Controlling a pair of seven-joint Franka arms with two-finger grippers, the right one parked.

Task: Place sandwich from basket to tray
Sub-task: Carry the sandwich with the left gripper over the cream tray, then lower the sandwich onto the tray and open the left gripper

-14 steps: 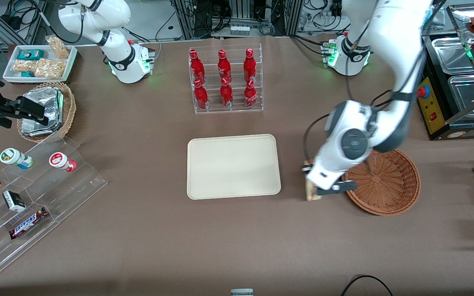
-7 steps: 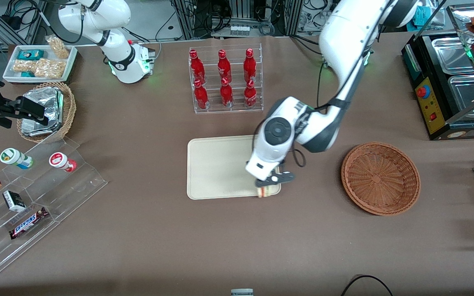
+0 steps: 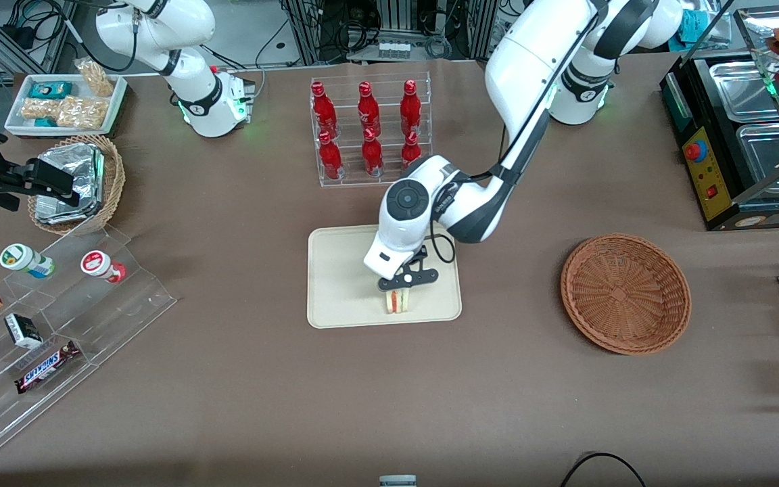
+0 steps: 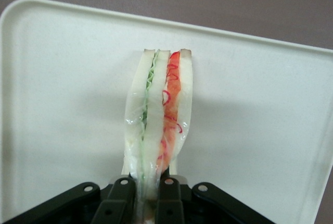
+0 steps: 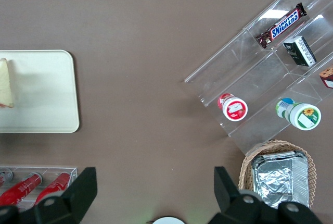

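The sandwich, a clear-wrapped wedge of pale bread with green and red filling, is clamped in my left gripper, which is shut on it. It hangs over the cream tray, in the part nearer the front camera; whether it touches the tray I cannot tell. The right wrist view catches an edge of the sandwich over the tray. The reddish-brown wicker basket stands empty toward the working arm's end of the table.
A clear rack of red bottles stands just past the tray, farther from the front camera. A tan basket of foil packets, a white snack tray and a clear stepped display lie toward the parked arm's end.
My gripper has carried the sandwich from beside the basket across the table to over the tray, then farther in over the tray's middle.
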